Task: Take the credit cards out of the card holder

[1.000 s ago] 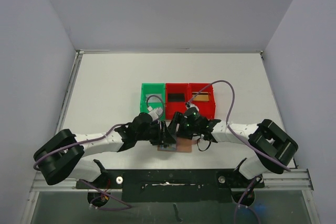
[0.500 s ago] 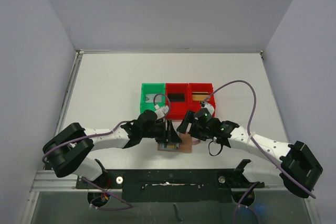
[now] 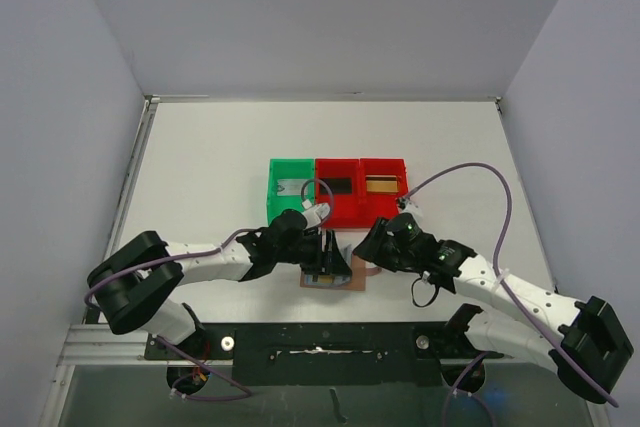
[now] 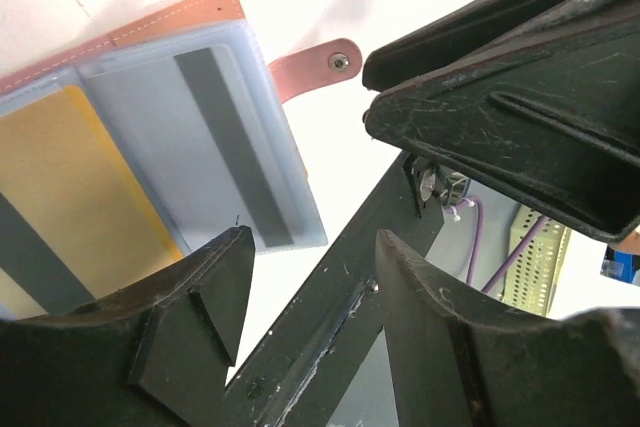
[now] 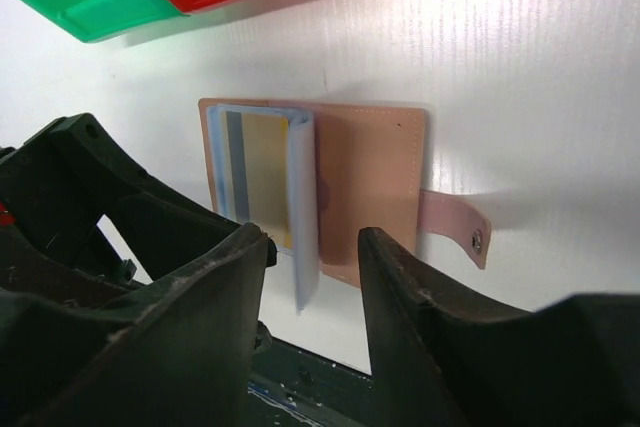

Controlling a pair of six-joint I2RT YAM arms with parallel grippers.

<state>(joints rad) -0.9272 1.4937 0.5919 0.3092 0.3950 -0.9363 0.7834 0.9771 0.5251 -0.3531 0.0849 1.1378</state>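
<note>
The pink card holder (image 3: 345, 278) lies open at the table's near edge, its strap (image 5: 455, 227) pointing right. Its clear sleeves hold a gold-tan credit card (image 5: 265, 169) and a light one with a grey stripe (image 4: 215, 137); one sleeve page stands up. My left gripper (image 3: 333, 261) hovers open over the holder's left part, nothing between its fingers (image 4: 190, 317). Just right of the holder, my right gripper (image 3: 367, 247) is open and holds nothing. Three more cards lie in the bins: silver-grey (image 3: 292, 187), black (image 3: 338, 186), gold-tan (image 3: 381, 185).
A green bin (image 3: 273, 197) and two red bins (image 3: 360, 209) stand in a row just behind the holder. The black base rail (image 3: 330, 347) runs along the table's near edge, close below the holder. The left gripper's black body (image 5: 80, 197) fills the left of the right wrist view.
My right arm has swung out to the right and its gripper has drawn back off the holder, jaws narrower. The left gripper has edged right over the holder and opened slightly.
</note>
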